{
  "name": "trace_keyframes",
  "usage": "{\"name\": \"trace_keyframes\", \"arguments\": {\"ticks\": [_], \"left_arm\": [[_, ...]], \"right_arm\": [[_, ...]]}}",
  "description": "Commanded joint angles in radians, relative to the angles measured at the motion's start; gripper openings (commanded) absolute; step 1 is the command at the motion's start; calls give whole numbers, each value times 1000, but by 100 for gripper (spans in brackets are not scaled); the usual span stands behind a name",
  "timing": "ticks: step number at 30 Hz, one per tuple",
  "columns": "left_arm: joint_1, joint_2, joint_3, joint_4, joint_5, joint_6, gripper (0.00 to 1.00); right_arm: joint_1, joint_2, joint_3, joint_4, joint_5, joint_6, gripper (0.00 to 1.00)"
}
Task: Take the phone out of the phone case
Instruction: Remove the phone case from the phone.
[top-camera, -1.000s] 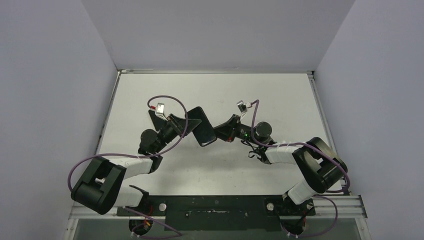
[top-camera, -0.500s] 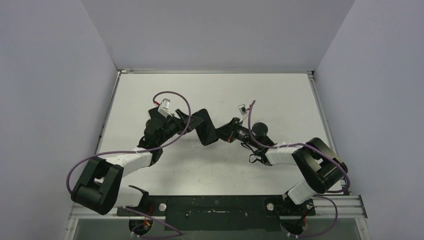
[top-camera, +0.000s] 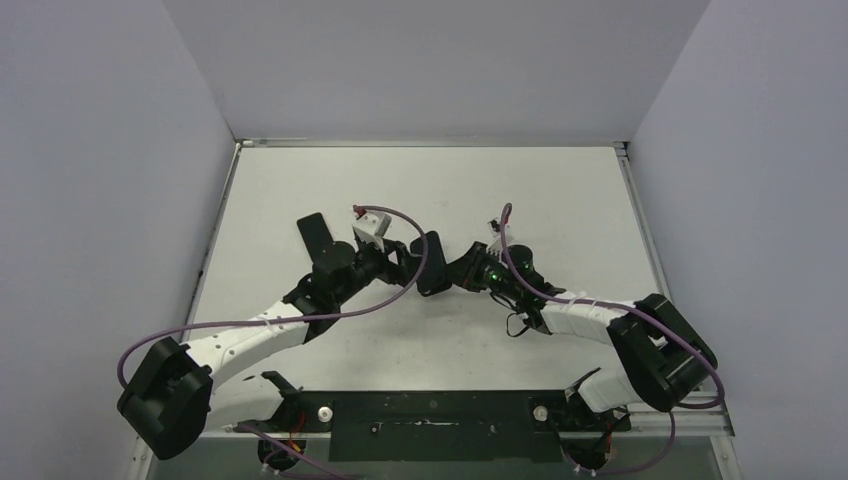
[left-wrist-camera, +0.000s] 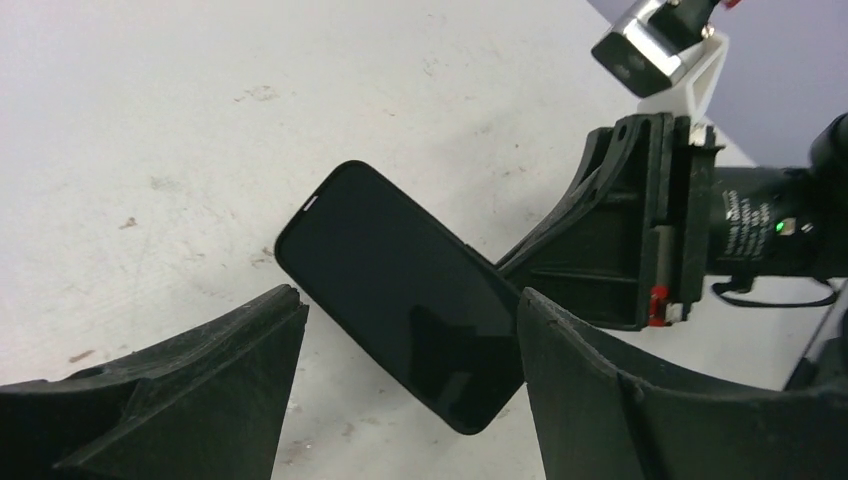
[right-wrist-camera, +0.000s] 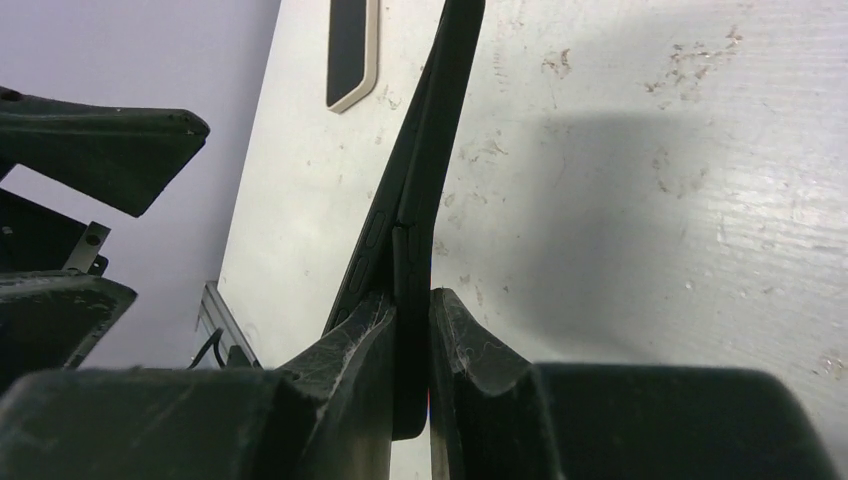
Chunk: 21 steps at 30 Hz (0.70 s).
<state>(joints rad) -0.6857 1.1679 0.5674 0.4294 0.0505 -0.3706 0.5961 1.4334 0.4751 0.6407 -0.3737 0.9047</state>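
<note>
The black phone (left-wrist-camera: 400, 290) hangs above the table, screen facing my left wrist camera. My right gripper (right-wrist-camera: 410, 295) is shut on its edge, which runs up between the fingers (right-wrist-camera: 350, 340) with the side buttons showing. From above, the phone (top-camera: 432, 264) shows its broad dark face between the two grippers. My left gripper (left-wrist-camera: 408, 300) is open, one finger either side of the phone's lower corner without touching it. A flat black piece with a pale rim, a second phone, lies on the table by itself, left of the arms (top-camera: 313, 235).
The white table (top-camera: 560, 200) is walled on three sides by grey panels. A metal rail (top-camera: 430, 412) with both arm bases runs along the near edge. Purple cables loop over each arm.
My left gripper opened and let go of the phone. The left arm swung toward the middle, uncovering the second phone. The right gripper kept its hold and turned the phone more on edge.
</note>
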Motion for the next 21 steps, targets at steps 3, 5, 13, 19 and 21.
{"name": "trace_keyframes", "arguments": {"ticks": [3,5,13,19,21], "left_arm": [[-100,-32,-42,79,-84,325,75],[-140,-32,-73,134,-92,420,75],[-219,-30,-198,362,-86,618,75],[-307,51,-240,553,-144,753,73],[-332,85,-230,572,-183,790,72]], "right_arm": [[-4,-109,62,-53,47,23,0],[-4,-126,63,-79,56,30,0],[4,-177,73,-156,102,26,0],[28,-174,76,-158,115,38,0],[39,-174,77,-159,122,39,0]]}}
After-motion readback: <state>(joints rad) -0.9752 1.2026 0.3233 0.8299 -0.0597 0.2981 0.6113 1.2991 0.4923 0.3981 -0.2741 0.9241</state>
